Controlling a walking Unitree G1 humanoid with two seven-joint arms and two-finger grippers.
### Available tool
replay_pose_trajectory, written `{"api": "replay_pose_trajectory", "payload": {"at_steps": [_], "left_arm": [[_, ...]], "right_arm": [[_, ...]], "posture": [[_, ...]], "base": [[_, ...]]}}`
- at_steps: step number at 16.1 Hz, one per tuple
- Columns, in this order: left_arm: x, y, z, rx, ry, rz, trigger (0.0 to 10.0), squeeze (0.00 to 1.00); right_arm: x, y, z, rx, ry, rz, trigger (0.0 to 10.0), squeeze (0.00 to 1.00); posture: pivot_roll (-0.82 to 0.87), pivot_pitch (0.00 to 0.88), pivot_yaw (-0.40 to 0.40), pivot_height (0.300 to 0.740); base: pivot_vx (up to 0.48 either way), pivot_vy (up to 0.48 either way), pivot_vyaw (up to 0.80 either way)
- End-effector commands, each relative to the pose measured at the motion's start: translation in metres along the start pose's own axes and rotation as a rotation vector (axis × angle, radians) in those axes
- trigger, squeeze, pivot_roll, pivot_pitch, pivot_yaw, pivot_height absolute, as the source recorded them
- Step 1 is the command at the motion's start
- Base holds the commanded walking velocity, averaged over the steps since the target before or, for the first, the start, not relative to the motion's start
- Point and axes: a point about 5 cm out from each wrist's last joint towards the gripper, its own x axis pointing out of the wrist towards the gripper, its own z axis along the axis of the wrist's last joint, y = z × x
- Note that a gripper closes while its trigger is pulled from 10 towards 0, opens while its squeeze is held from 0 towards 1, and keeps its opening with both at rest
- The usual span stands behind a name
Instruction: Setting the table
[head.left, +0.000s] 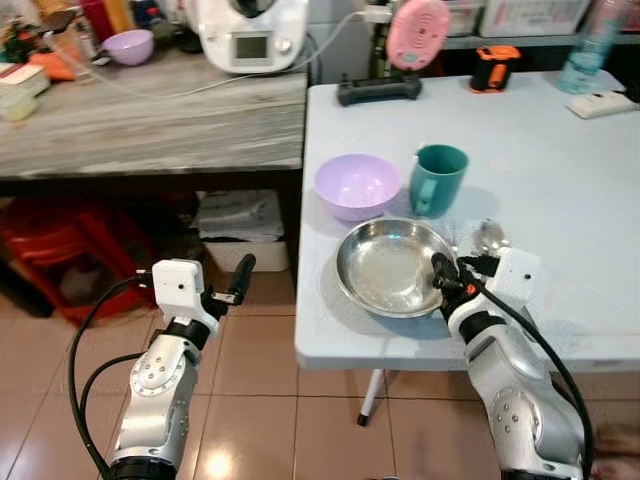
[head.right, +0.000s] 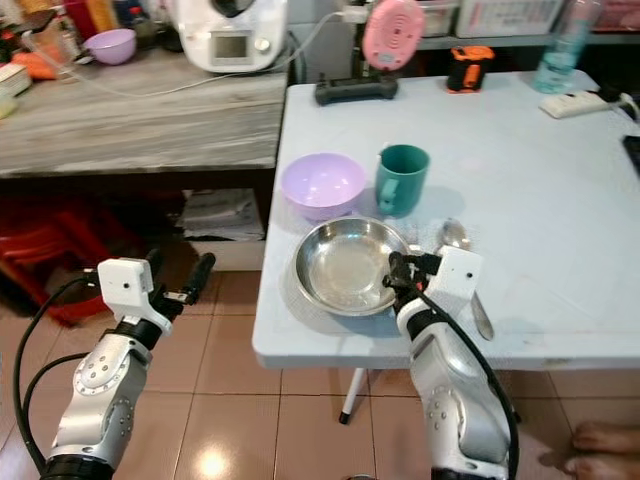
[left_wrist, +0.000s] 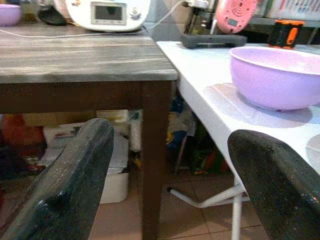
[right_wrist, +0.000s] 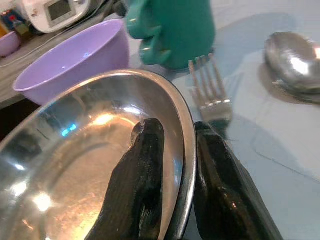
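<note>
Right gripper (head.left: 447, 275) pinches the plate (head.left: 385, 268) rim at 3 o'clock; slide gently, clear of the fork (right_wrist: 210, 87). Left gripper (head.left: 238, 280) hangs open.

white appliance (head.left: 250, 35) on grey counter (head.left: 150, 125); pink gadget (head.left: 418, 32), orange device (head.left: 494, 66)

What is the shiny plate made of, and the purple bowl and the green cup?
The plate, pinched at its rim by the right gripper, looks like polished metal, probably stainless steel: it mirrors the lights. The purple bowl looks like smooth plastic, matte with a soft sheen. The green cup looks like plastic too, though glazed ceramic can't be ruled out.
</note>
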Motion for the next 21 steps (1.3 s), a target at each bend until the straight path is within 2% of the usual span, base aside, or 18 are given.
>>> {"api": "replay_pose_trajectory", "payload": {"at_steps": [1, 12, 21], "left_arm": [[0.0003, 0.0013, -0.0010, 0.003, 0.008, -0.009, 10.0, 0.00], [0.0013, 0.0080, -0.0019, 0.006, 0.009, 0.024, 10.0, 0.00], [0.0023, 0.0043, -0.0066, 0.009, 0.019, 0.019, 10.0, 0.00]], "right_arm": [[-0.0010, 0.0060, 0.0028, -0.007, -0.023, 0.019, 10.0, 0.00], [-0.0023, 0.0099, 0.0040, -0.021, -0.068, 0.051, 10.0, 0.00], [-0.0009, 0.0113, 0.0101, -0.010, -0.114, 0.063, 10.0, 0.00]], "posture": [[-0.13, 0.079, 0.070, 0.740], [-0.12, 0.075, 0.077, 0.740], [-0.12, 0.069, 0.079, 0.740]], "base": [[0.000, 0.300, -0.54], [0.000, 0.350, -0.06], [0.000, 0.404, 0.00]]}}
